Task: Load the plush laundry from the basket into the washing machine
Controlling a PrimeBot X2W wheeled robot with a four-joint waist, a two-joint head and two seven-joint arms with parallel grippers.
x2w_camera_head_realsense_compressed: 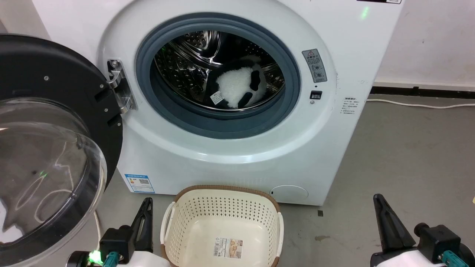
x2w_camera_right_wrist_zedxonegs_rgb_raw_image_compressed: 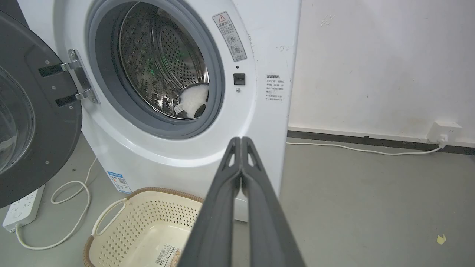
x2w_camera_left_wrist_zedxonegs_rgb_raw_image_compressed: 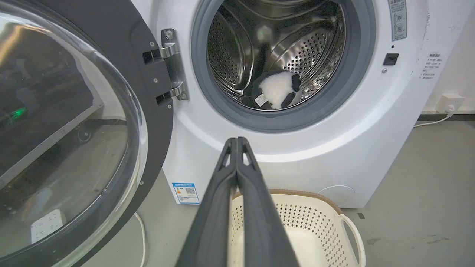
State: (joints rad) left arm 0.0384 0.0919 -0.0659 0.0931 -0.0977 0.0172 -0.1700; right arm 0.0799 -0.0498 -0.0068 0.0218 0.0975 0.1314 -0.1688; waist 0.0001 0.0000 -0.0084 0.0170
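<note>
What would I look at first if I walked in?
The big white washing machine, its round door swung open on the left. Down in its shiny drum lies a fluffy black-and-white plush toy. On the floor in front sits an empty cream basket.

My head camera looks forward and down from close before the washing machine [x2w_camera_head_realsense_compressed: 230,155]. It faces the porthole nearly square-on, with the basket [x2w_camera_head_realsense_compressed: 226,188] at the bottom edge between my left gripper [x2w_camera_head_realsense_compressed: 148,201] and right gripper [x2w_camera_head_realsense_compressed: 377,196]. My left wrist camera sits lower and sights along its own fingers at the porthole, the open door [x2w_camera_left_wrist_zedxonegs_rgb_raw_image_compressed: 148,92] taking its left side, while my right wrist camera stands further right and looks slantwise across the machine's front to the wall [x2w_camera_right_wrist_zedxonegs_rgb_raw_image_compressed: 371,55] beyond. All three share the drum [x2w_camera_head_realsense_compressed: 185,66] holding the plush laundry [x2w_camera_head_realsense_compressed: 237,87], and the basket's rim.
</note>
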